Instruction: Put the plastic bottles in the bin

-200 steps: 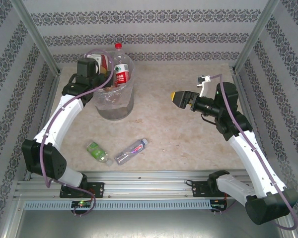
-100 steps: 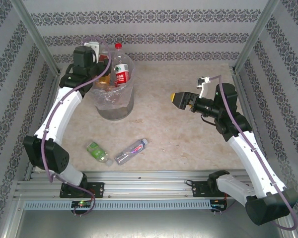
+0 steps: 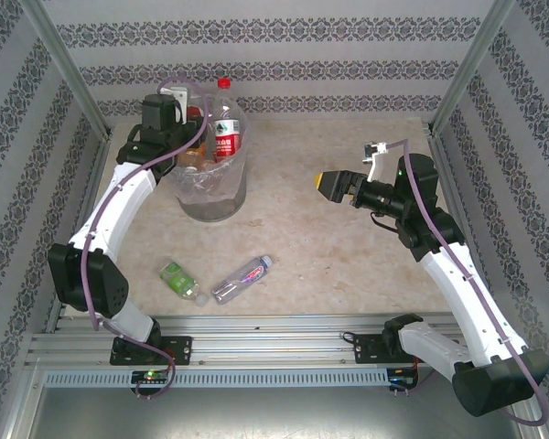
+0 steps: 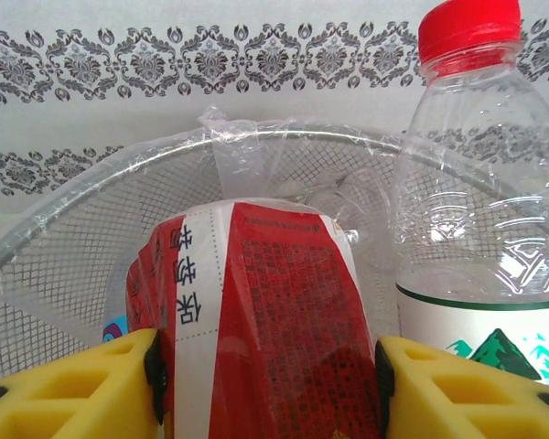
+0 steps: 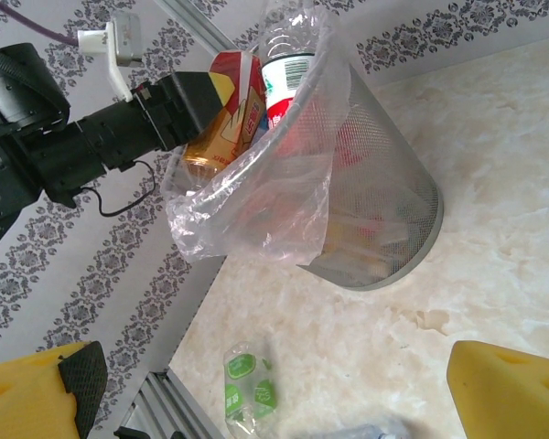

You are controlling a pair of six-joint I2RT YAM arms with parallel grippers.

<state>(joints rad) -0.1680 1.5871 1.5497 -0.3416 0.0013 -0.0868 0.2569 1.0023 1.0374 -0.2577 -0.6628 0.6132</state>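
The bin (image 3: 212, 203), a grey mesh wastebasket with a clear bag, stands at the back left and holds several plastic bottles. A tall red-capped bottle (image 3: 224, 123) (image 4: 476, 229) sticks up out of it. My left gripper (image 3: 190, 137) (image 4: 267, 366) is at the bin's left rim. Its yellow fingers (image 4: 82, 393) press both sides of a red carton (image 4: 274, 311) (image 5: 227, 96). Two bottles lie on the table near the front: a crushed green-labelled one (image 3: 181, 280) (image 5: 247, 389) and a purple-labelled one (image 3: 242, 278). My right gripper (image 3: 328, 183) (image 5: 270, 393) hovers open at mid-right, holding nothing.
Patterned walls and metal frame posts (image 3: 64, 82) close in the table on three sides. The aluminium rail (image 3: 274, 334) with both arm bases runs along the near edge. Bare marble tabletop (image 3: 348, 265) lies between the bin and the right arm.
The left gripper's jaws have closed in from wide open onto the red carton at the bin's rim, and the left wrist has shifted slightly. The right arm has not moved.
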